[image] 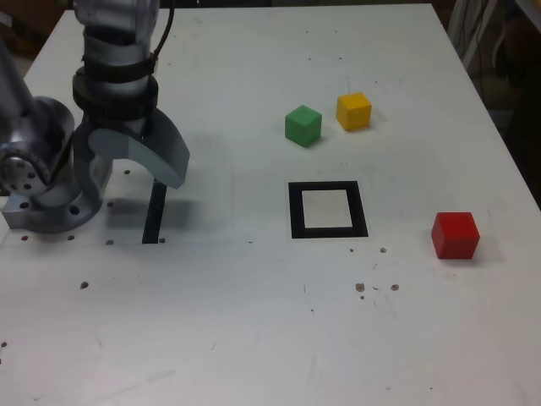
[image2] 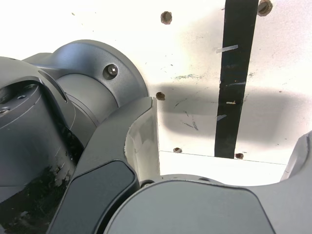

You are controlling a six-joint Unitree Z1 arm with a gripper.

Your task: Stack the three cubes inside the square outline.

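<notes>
In the exterior view, you see the matte red cube (image: 455,236) standing alone at the right side of the white tabletop (image: 211,321), well apart from the other two. The matte green cube (image: 303,126) and the matte yellow cube (image: 353,112) stand near each other, behind the thick black square outline with the pale centre (image: 297,211). None of them is inside the outline. The cubes look stiff and probably light, so I think they keep their shape under your grip, but a small push may slide them. Please take each cube by two opposite flat faces, about the middle of its height; a hold on the edges could make it turn. The green and yellow ones seem turned differently, so you should align the jaws for each one separately, and keep them off the neighbour. In the wrist view, your grey gripper (image2: 226,153) has its jaws wide apart, with nothing between them but the view of the table and the straight black tape strip (image2: 235,78). No cube is seen there.
</notes>
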